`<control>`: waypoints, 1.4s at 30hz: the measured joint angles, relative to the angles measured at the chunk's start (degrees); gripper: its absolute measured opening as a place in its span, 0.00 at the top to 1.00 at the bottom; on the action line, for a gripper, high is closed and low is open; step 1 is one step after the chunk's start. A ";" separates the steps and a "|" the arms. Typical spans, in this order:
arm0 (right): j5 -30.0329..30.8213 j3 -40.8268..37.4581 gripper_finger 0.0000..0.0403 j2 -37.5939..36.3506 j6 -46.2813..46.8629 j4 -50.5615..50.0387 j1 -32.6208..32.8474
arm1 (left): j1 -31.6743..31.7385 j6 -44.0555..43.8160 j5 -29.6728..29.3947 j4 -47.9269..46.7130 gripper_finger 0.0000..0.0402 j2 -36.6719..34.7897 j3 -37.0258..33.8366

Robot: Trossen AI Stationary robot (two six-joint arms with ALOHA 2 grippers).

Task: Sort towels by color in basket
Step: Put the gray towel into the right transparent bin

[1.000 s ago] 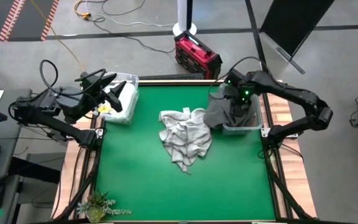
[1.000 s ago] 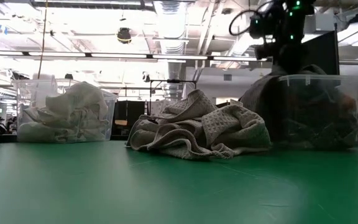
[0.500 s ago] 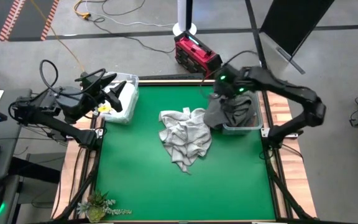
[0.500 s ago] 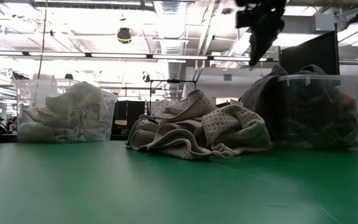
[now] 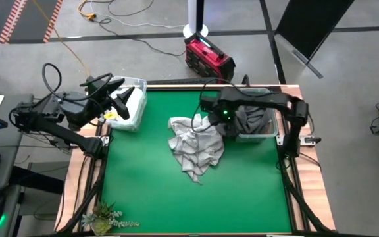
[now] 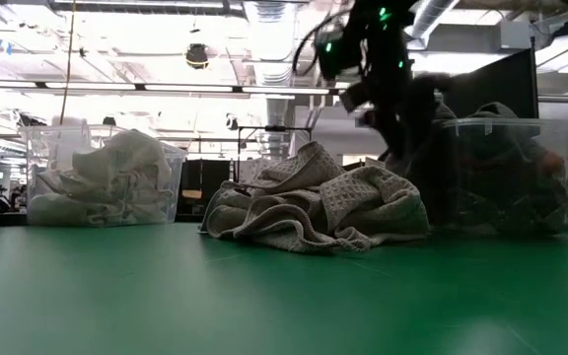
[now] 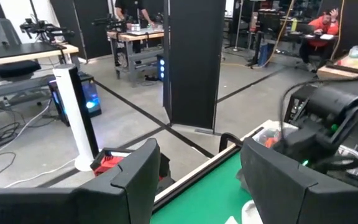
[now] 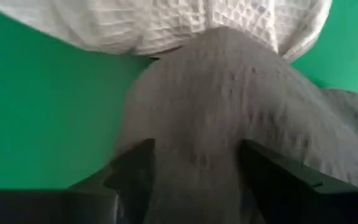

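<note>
A pile of light grey and white waffle towels (image 5: 196,145) (image 6: 314,202) lies on the green mat at mid table. A dark grey towel (image 5: 232,122) (image 8: 229,93) drapes over the left wall of the clear right basket (image 5: 258,136) (image 6: 506,177), its lower part on the mat beside the pile. My right gripper (image 5: 219,117) (image 6: 373,104) (image 8: 194,155) is open and points down, its fingers on either side of a hump of that dark towel. My left gripper (image 5: 125,100) (image 7: 197,168) waits open above the left basket (image 5: 133,85) (image 6: 102,177), which holds white towels. My right gripper comes from above with the dark grey towel's draped hump (image 8: 197,124) filling the gap between its open fingers. I cannot tell whether the fingers touch the cloth.
A small green plant (image 5: 104,216) sits at the table's near left corner. A wooden frame (image 5: 298,122) borders the mat. Bare green mat (image 5: 196,204) lies on the near side of the pile. A red case (image 5: 209,58) and cables lie on the floor beyond the far edge.
My right gripper has risen out of the right basket, swung toward the table's left past the basket's left wall, and come down over the draped dark grey towel next to the pile. The towels lie as before.
</note>
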 joint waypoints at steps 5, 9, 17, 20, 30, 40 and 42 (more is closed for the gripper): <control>3.47 0.03 0.50 3.89 0.00 1.02 -0.36 | -0.02 0.00 0.04 -0.17 0.47 0.00 0.00; 3.91 0.08 0.81 4.96 -0.70 1.19 -0.93 | 0.00 0.08 0.86 -0.29 0.47 0.00 0.00; 3.59 1.08 0.96 0.09 -0.77 1.58 -2.44 | -0.02 0.68 0.96 -0.31 0.47 0.00 0.00; 3.56 3.57 0.97 -4.21 1.15 1.81 -3.10 | -0.02 0.69 0.96 -0.31 0.47 0.00 0.00; 1.27 9.98 0.86 -18.36 1.91 8.59 -4.48 | -0.02 0.68 0.92 -0.29 0.47 0.00 0.00; 1.02 9.87 0.40 -12.97 3.27 1.43 7.20 | 0.00 0.52 0.92 -0.27 0.47 0.00 0.00; 0.94 9.87 0.33 -11.05 3.29 0.27 10.50 | -0.02 0.48 0.92 -0.27 0.47 0.00 0.00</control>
